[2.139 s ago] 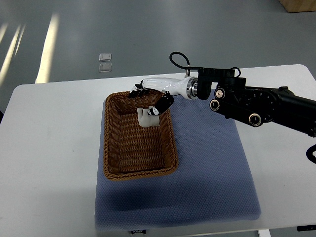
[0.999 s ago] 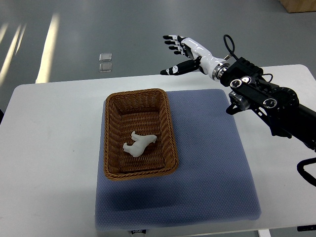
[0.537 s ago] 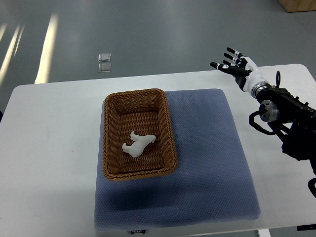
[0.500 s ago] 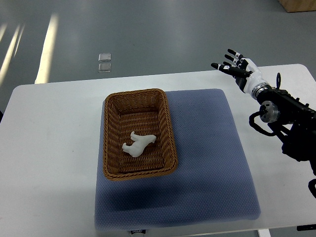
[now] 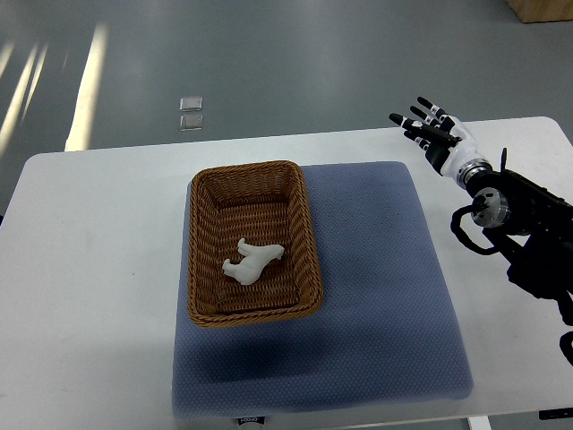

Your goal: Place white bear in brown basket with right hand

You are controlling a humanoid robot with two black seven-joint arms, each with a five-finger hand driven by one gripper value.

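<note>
White table (image 5: 89,233) w/ blue mat (image 5: 376,269), grey floor; right hand (image 5: 436,134) splayed, empty.

- The white bear (image 5: 252,262) is a small, smooth white animal figure. It lies on its side on the basket floor, in the near half, with its length running diagonally from lower left to upper right and its legs pointing toward the far left.
- The brown basket (image 5: 199,258) is a rectangular woven wicker basket with a braided rim. It stands upright, long side running away from the robot.
</note>
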